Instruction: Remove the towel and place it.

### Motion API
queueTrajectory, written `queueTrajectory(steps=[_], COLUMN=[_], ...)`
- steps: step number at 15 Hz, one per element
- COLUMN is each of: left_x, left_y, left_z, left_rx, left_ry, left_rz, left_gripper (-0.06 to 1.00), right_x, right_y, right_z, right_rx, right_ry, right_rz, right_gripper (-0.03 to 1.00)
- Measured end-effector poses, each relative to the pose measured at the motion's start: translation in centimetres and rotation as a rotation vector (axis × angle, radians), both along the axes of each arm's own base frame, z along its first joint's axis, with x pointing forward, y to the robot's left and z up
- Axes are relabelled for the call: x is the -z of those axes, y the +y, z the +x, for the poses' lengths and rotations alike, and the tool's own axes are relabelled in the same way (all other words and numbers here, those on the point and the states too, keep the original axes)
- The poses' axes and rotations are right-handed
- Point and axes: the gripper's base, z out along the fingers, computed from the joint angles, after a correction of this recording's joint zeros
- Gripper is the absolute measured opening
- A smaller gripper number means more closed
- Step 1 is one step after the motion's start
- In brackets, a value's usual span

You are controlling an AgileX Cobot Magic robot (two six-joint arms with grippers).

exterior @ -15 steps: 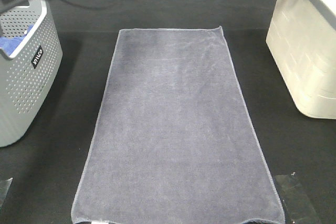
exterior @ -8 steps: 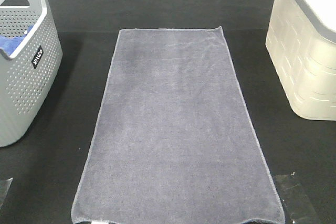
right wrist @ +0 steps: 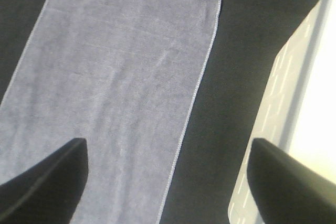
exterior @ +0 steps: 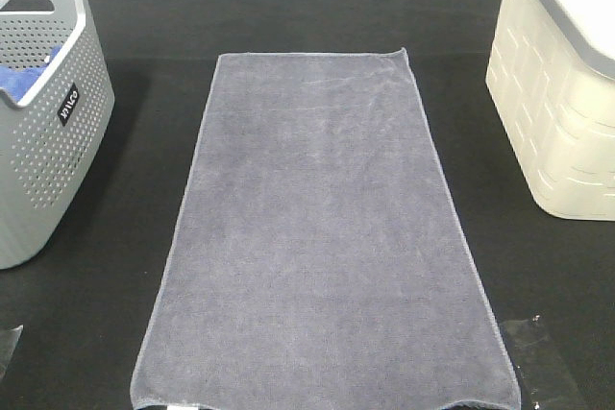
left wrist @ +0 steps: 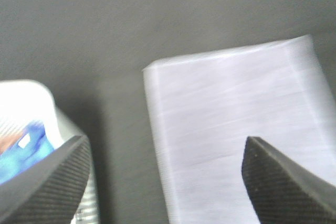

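The slate grey-blue towel (exterior: 322, 237) lies flat and spread out lengthwise on the black table, running from the back centre to the front edge of the high view. It also shows in the left wrist view (left wrist: 236, 129) and the right wrist view (right wrist: 105, 87). Neither arm appears in the high view. My left gripper (left wrist: 168, 182) is open and empty, high above the towel's far left corner. My right gripper (right wrist: 168, 182) is open and empty, high above the towel's far right edge.
A grey perforated basket (exterior: 43, 132) holding a bright blue cloth (exterior: 24, 74) stands at the left. A cream bin (exterior: 562, 93) stands at the right. Patches of clear tape (exterior: 543, 362) lie on the black table at the front corners.
Both arms were at the top edge of the high view one second ago. They have pulled back out of that view. The towel has not moved.
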Motion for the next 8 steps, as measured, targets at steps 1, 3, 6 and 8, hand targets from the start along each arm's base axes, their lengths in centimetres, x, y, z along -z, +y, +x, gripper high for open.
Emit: queueTrajectory(steps=[1,3,6,8], left_x=[-1.6,-2.7,-1.0,0.5], left_y=[0.5,2.0,4.2,6.1], left_z=[-1.6,-5.5,-11.0,-15.3], left_rx=[0.02,0.027,0.023,0.012], left_ry=[-0.02,0.005,0.104,0.155], left_rz=[-0.019,-0.011,0.027,0.045], left_gripper=[0.76,0.76,0.76,0.76], right_x=[-1.0,-3.1,-3.5,-2.1], right_y=[-0.2,-0.6,-1.4,-2.1], right_z=[-0.8,-2.6,-6.5,-9.3], right_rx=[0.0,0.01,0.009,0.008], right_ry=[-0.019,-0.063,-0.044,0.016], right_rz=[0.005,0.035,0.041,0.032], right_gripper=[0.78,0.78,0.78,0.78])
